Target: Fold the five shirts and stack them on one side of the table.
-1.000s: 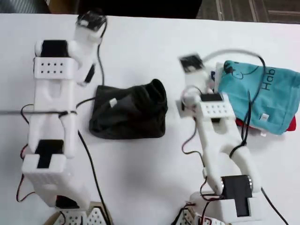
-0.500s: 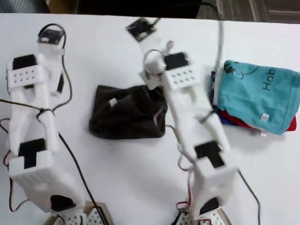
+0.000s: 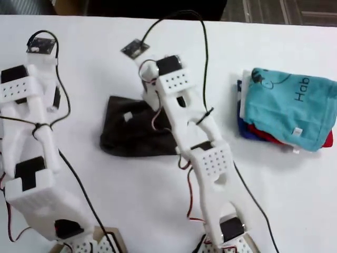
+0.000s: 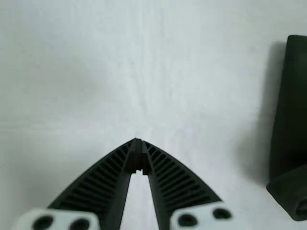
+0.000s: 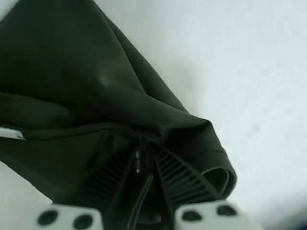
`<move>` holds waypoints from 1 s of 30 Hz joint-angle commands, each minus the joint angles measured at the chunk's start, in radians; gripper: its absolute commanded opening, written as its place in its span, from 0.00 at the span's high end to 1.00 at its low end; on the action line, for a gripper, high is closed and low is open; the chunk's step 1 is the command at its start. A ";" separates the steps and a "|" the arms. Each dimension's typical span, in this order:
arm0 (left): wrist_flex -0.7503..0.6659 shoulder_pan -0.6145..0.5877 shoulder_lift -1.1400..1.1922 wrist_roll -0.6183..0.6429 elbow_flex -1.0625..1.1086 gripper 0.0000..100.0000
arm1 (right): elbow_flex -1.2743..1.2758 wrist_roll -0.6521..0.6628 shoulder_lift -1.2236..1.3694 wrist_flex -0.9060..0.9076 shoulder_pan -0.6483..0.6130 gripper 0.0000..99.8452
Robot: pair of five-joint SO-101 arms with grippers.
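Note:
A black shirt lies crumpled in the middle of the white table. My right arm stretches across the shirt's right part, and my right gripper sits at the shirt's far edge. In the right wrist view this gripper is shut, its tips pinching a fold of the black shirt. At the far left my left gripper is off the shirt. It is shut over bare table, with the black shirt off to one side.
A stack of folded shirts sits at the table's right side, teal on top with red, blue and white below. Cables trail from both arms. The arm bases stand at the near edge.
My right arm swung left from beside the stack to over the black shirt. The shirt's raised right lump is now under my right arm. My left arm drew back to the left.

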 commanded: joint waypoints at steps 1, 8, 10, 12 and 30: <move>-0.011 -0.009 -0.008 -0.008 -0.005 0.97 | -0.009 0.008 -0.021 0.025 0.001 0.98; -0.011 -0.009 -0.008 -0.008 -0.013 0.97 | 0.301 0.020 -0.222 0.024 -0.047 0.98; -0.011 -0.009 -0.011 -0.008 -0.013 0.97 | 0.420 0.061 -0.289 0.024 -0.053 0.98; -0.011 -0.009 -0.011 -0.008 -0.013 0.97 | 0.516 0.075 -0.361 0.022 -0.050 0.98; -0.008 -0.011 -0.012 -0.008 -0.010 0.97 | 0.729 0.083 -0.582 -0.381 -0.050 0.98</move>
